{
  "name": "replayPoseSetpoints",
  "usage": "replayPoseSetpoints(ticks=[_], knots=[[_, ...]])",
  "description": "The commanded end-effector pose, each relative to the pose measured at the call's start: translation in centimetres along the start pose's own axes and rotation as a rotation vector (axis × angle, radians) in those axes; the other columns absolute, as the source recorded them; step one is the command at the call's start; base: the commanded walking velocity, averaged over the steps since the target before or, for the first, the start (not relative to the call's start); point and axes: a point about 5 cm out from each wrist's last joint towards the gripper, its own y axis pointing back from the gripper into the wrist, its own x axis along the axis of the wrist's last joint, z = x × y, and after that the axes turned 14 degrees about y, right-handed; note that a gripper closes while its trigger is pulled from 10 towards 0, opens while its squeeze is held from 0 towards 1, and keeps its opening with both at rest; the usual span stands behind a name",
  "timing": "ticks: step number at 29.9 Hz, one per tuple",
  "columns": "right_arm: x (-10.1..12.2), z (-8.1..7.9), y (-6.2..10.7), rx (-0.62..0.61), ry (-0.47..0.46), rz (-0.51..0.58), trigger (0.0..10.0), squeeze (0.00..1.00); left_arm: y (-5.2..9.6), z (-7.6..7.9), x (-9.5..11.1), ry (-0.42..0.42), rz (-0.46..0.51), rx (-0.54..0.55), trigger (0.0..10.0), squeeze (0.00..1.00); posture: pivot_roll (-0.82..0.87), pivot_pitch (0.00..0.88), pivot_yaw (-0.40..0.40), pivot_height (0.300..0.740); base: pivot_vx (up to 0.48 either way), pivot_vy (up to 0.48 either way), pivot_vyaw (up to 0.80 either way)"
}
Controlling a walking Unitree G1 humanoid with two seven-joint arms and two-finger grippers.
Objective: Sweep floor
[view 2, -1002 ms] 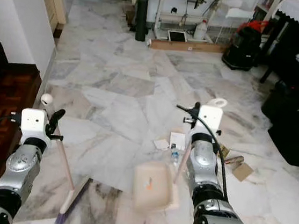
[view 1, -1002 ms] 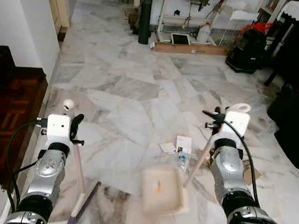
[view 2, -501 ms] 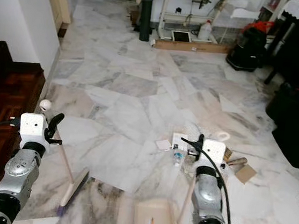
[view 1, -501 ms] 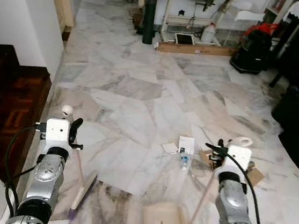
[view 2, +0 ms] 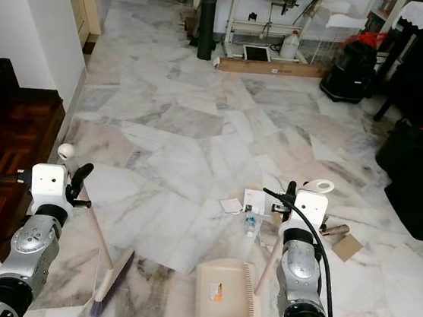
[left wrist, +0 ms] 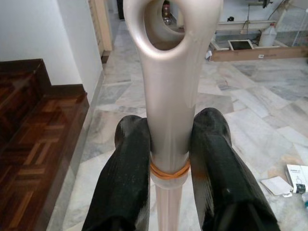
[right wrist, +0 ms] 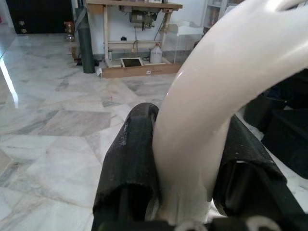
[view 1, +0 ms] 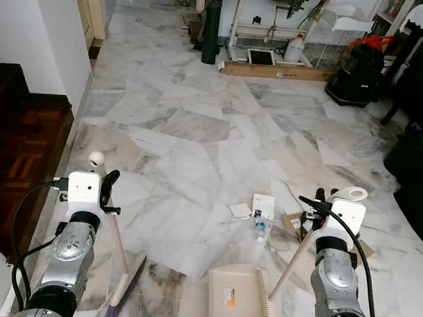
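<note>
Left gripper [left wrist: 168,159]: clamped on broom handle [left wrist: 168,96].
Right gripper [right wrist: 185,159]: clamped on dustpan handle [right wrist: 202,120].
Eye views: dustpan [view 1: 239,303] beside litter [view 1: 261,210].

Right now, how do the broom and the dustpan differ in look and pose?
The broom, in the left gripper, ends in a narrow head with purple bristles; the dustpan, in the right gripper, ends in a wide cream tray. The broom's handle is tan, the dustpan's paler. The handles lean opposite ways. Both rest on the marble floor, each clamped near its handle's top.
</note>
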Motion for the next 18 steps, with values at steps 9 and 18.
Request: replayPoseSetpoints(ticks=[9, 18], knots=[[0.52, -0.01, -0.45, 0.007, -0.017, 0.008, 10.0, 0.0, 0.02, -0.39, 0.55, 0.001, 0.036, 0.015, 10.0, 0.0, 0.0, 0.0, -0.08, 0.74, 0.0, 0.0, -0.7], [0.58, -0.22, -0.35, 0.016, -0.011, 0.019, 10.0, 0.0, 0.0, -0.27, 0.57, -0.005, 0.036, 0.012, 10.0, 0.0, 0.0, 0.0, -0.08, 0.74, 0.0, 0.0, -0.52]])
